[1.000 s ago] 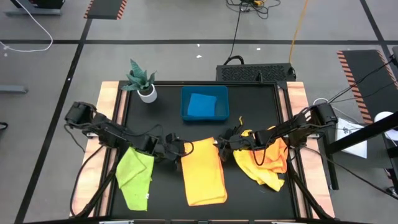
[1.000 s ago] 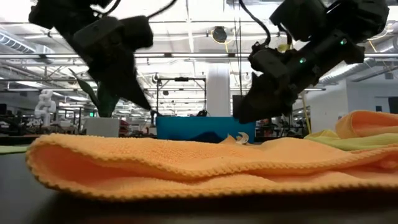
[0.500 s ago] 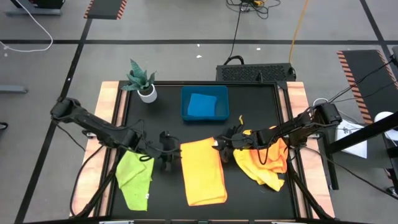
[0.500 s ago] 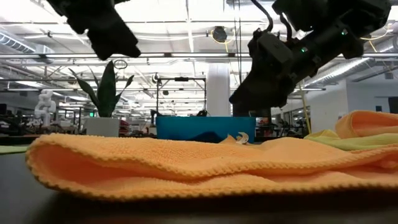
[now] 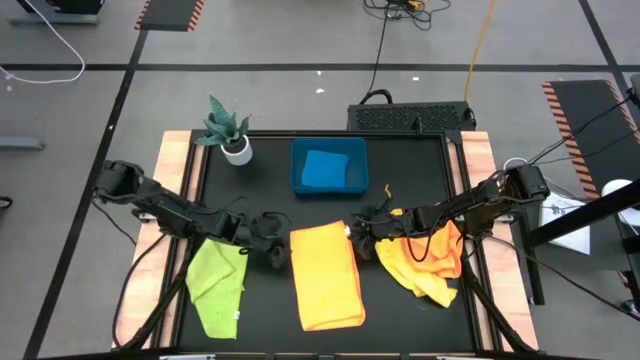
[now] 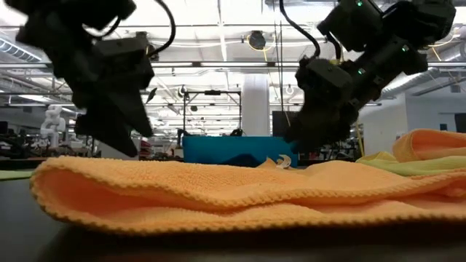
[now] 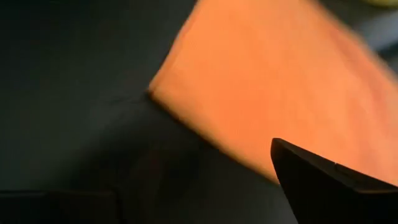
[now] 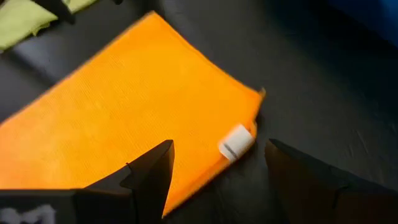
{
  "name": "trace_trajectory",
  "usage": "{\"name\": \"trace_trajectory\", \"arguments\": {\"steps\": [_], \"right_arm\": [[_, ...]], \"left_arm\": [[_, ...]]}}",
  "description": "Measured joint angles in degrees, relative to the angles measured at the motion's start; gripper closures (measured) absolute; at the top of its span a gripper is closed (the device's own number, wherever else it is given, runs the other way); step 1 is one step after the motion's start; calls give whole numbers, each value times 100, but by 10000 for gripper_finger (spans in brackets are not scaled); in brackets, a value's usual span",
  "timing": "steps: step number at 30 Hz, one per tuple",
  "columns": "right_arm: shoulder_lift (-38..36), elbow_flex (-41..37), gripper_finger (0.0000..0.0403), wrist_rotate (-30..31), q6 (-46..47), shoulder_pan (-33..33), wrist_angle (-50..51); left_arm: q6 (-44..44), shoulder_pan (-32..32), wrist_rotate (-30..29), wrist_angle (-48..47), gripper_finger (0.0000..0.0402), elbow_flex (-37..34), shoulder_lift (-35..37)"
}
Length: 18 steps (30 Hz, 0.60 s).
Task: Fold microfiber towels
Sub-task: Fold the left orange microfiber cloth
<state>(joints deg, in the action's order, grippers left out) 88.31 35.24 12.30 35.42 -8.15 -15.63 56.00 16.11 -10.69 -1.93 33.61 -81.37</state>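
An orange towel (image 5: 326, 278) lies folded into a long strip at the table's middle, flat on the black mat (image 5: 262, 190). My left gripper (image 5: 274, 250) stands open just left of its far left corner (image 7: 155, 94), touching nothing. My right gripper (image 5: 360, 238) hovers open over its far right corner, where a white tag (image 8: 236, 142) shows between the fingers. A lime green towel (image 5: 218, 285) lies crumpled under the left arm. Yellow and orange towels (image 5: 428, 262) lie heaped under the right arm.
A blue tray (image 5: 328, 168) holding a blue cloth sits at the far middle, with a potted plant (image 5: 228, 130) at the far left. Bare mat lies between the tray and the orange towel. Wooden strips (image 5: 172, 200) edge the table on both sides.
My left gripper has drawn back from the orange towel's far left corner toward the table's left edge, rolled about its own axis and opened. The orange towel stays flat where it was.
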Motion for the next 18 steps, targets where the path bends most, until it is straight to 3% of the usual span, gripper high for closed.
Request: {"name": "trace_trajectory", "arguments": {"steps": [6,10,18], "right_arm": [[2,-630,155,-640,65,250,-1294],[2,-900,155,-654,198,451,-1793],[230,-888,156,-663,277,625,-1845]], "left_arm": [[354,-144,125,2213,119,-1108,30],[596,-248,53,2380,131,-1408,-43],[563,-519,-17,2743,137,-1351,-510]]}}
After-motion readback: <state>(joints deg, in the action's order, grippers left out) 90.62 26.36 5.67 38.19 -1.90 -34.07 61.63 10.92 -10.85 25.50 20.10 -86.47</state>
